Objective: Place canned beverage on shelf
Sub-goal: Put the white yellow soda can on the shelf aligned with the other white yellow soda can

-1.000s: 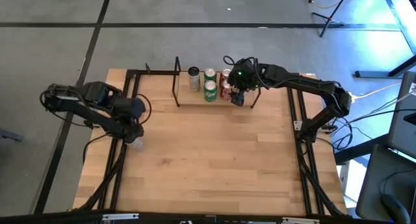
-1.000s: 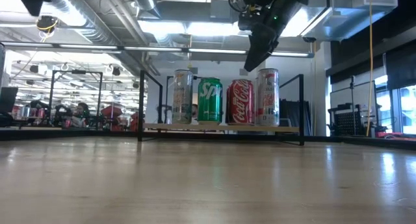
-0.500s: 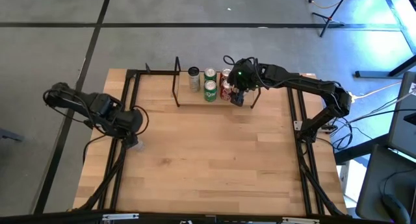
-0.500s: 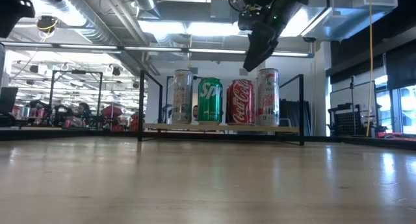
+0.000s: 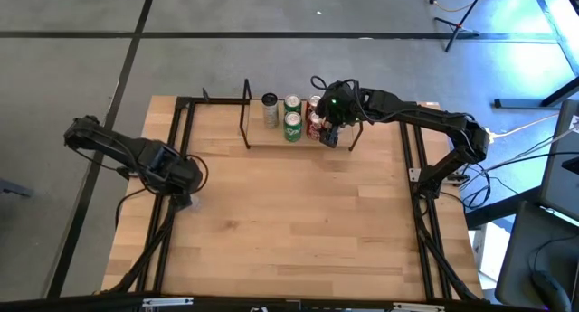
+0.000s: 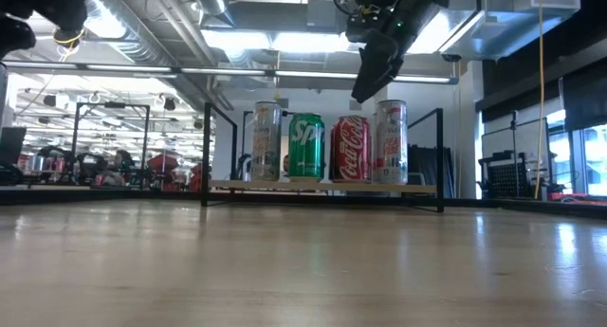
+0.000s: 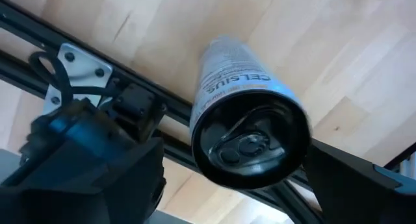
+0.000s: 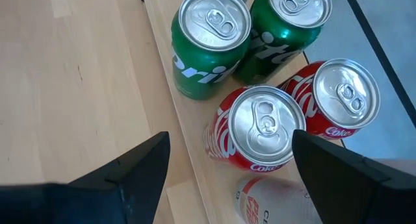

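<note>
A slim pale Celsius can (image 7: 250, 120) stands upright on the table by its left edge; it also shows in the high view (image 5: 188, 202). My left gripper (image 7: 234, 185) is open above it, a finger on either side of the can's top without touching. My right gripper (image 8: 231, 169) is open and empty above the shelf's right end (image 6: 417, 187). The shelf (image 5: 246, 113) at the table's far edge holds green Sprite cans (image 8: 208, 39), red Coca-Cola cans (image 8: 260, 130), a slim silver can (image 6: 266, 140) and a white can (image 6: 390, 142), all standing on its board.
Black frame rails (image 5: 176, 140) run along the table's left edge beside the Celsius can, and more rails (image 5: 412, 167) run along the right. The shelf's left half (image 6: 232, 185) holds the slim silver can and the green Sprite cans. The wooden tabletop (image 5: 289, 212) lies bare in the middle and near side.
My left arm has drawn in and come down over the Celsius can at the table's left edge. My right gripper has stayed above the shelf's right end.
</note>
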Motion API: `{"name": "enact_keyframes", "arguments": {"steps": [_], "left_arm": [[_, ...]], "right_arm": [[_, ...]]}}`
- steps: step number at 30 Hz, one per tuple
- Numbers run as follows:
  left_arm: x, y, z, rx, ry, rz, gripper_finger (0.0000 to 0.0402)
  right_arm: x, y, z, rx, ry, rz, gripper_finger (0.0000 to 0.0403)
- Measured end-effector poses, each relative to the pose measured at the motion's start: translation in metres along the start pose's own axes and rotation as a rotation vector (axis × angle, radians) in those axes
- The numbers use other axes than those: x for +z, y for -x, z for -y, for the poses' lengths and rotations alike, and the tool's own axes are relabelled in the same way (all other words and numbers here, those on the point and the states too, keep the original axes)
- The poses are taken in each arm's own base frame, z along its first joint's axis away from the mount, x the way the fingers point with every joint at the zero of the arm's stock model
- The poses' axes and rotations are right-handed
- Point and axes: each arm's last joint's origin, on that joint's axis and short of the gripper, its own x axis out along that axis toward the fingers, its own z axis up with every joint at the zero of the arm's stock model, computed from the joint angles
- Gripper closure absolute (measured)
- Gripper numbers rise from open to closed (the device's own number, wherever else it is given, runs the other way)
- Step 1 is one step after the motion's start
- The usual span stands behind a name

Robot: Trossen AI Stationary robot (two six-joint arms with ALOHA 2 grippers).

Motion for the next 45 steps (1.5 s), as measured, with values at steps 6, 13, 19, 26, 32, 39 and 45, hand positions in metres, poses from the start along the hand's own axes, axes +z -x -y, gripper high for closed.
{"name": "enact_keyframes", "arguments": {"steps": [6,13,19,26,32,39,45], "left_arm": [[0.002,-0.014,0.001,-0.007,0.001,-0.031,0.0054],[0.002,-0.022,0.001,-0.004,0.002,-0.043,0.0096],[0.003,-0.023,0.001,-0.007,-0.001,-0.041,0.0172],[0.007,-0.014,0.006,-0.049,0.007,0.009,0.0184],[0.012,0.002,0.007,-0.092,0.036,0.067,0.0184],[0.025,0.041,0.010,-0.133,0.083,0.243,0.0184],[0.046,0.081,0.010,-0.159,0.071,0.398,0.0184]], "right_arm": [[0.000,0.000,0.000,0.000,0.000,0.001,0.0091],[0.001,0.000,0.000,-0.001,0.000,0.008,0.0091],[0.001,0.000,0.000,-0.001,0.000,0.009,0.0091],[0.001,0.000,0.000,-0.002,0.009,0.009,0.0091],[0.001,0.000,0.000,-0.002,0.024,0.009,0.0091],[0.002,0.004,-0.002,0.071,0.034,0.032,0.0091],[0.010,0.023,-0.002,0.120,0.058,0.166,0.0091]]}}
